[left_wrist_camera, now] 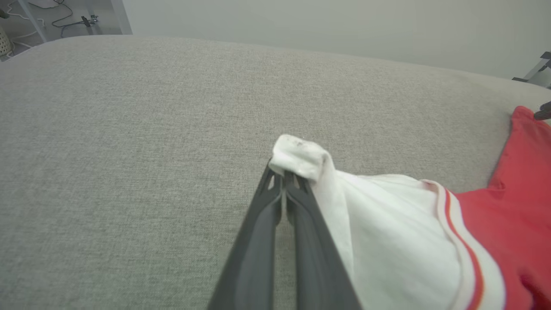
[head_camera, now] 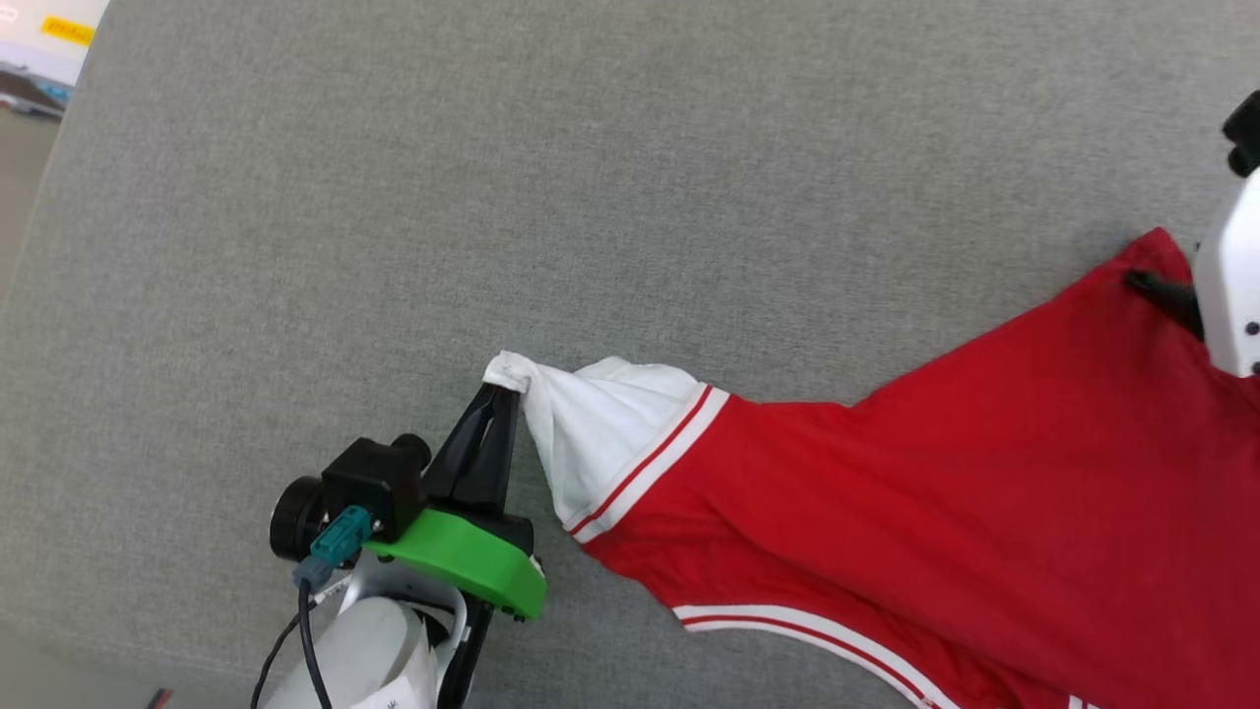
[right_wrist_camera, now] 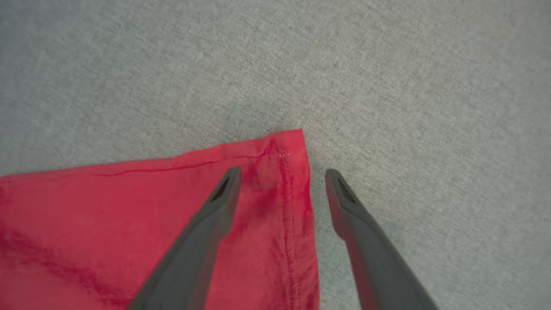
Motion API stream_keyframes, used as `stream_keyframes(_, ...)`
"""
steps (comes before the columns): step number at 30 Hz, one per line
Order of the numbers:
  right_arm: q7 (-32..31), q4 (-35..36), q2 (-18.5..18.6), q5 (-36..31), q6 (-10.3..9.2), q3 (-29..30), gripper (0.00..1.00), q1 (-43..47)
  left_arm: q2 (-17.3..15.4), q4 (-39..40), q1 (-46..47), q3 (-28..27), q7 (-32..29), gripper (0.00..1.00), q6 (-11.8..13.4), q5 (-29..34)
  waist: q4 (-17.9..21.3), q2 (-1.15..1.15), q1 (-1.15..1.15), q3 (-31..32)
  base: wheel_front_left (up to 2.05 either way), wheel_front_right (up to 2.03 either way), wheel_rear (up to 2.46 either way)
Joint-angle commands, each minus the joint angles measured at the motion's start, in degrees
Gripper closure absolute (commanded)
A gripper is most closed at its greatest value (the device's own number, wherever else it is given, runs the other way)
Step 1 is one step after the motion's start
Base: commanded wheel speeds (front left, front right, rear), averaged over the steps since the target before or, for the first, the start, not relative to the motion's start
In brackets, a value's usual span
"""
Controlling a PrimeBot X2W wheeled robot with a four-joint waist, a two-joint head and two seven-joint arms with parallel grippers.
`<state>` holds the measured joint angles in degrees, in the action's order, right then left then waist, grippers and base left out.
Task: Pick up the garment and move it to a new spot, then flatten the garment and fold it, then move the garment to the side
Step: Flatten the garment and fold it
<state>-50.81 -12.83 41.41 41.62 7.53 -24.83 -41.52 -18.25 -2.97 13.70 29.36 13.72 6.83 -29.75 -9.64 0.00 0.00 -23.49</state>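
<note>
— Two grips are wanted, and we have one. Nearest us, by the pad's (head_camera: 394, 197) near edge, our left gripper (head_camera: 499, 394) is clenched on the tip of the white sleeve (head_camera: 610, 433), which is pulled to a point.

— And the shirt (head_camera: 984, 512)?

— It lies on the pad's right part. Its red body stretches from that sleeve toward the pad's far right, still wrinkled, and part of it runs off our head view.

— Farther in?

— Our right gripper (right_wrist_camera: 282, 172) has its fingers apart, straddling a red hem corner (right_wrist_camera: 292, 146). One finger is over cloth, the other over bare pad. We cannot tell whether it touches.

— So where are we?

— Mid-flattening, we judge. We see no fold yet, and the move to the side is still left. We cannot tell from this whether the first relocation is done. We'd say more remains than is finished.
</note>
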Motion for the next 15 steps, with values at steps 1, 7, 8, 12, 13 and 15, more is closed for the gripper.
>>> stream_keyframes(1,1.8,-2.3,-0.8,-0.8,-0.04,-1.1,0.0,-1.1,0.4,-0.4,1.3,-0.1,0.6,1.0,-0.3,0.9,-1.7,0.0,0.0,-2.0,0.0,0.0,0.0)
stream_keyframes(7,3.6,-10.3,-2.1,1.1,-0.04,-7.0,0.0,1.3,1.4,-2.5,1.9,-0.3,1.0,1.0,-1.2,1.0,-2.2,0.0,0.0,-2.1,0.0,0.0,0.0)
stream_keyframes(8,3.6,-10.7,-2.0,1.7,-0.04,-7.7,0.0,1.7,1.5,-2.7,1.9,-0.3,1.0,1.0,-1.3,1.1,-2.1,0.0,0.0,-2.0,0.0,0.0,0.0)
stream_keyframes(12,7.6,-10.4,-1.2,3.8,-0.04,-9.3,1.0,2.0,1.7,-3.8,1.5,-0.6,1.1,1.0,-1.7,1.1,-1.4,0.0,0.0,-0.6,0.0,0.0,0.0)
stream_keyframes(13,9.4,-10.2,-1.0,4.1,-0.04,-9.3,1.0,1.7,1.7,-4.0,1.3,-0.7,1.2,1.0,-1.7,1.1,-1.0,0.0,0.0,0.0,0.0,0.0,0.0)
stream_keyframes(15,13.5,-9.7,-0.5,4.4,-0.04,-8.8,1.0,1.1,1.6,-4.4,1.0,-0.8,1.2,1.0,-2.0,1.2,-0.5,0.0,0.0,1.2,0.0,0.0,0.0)
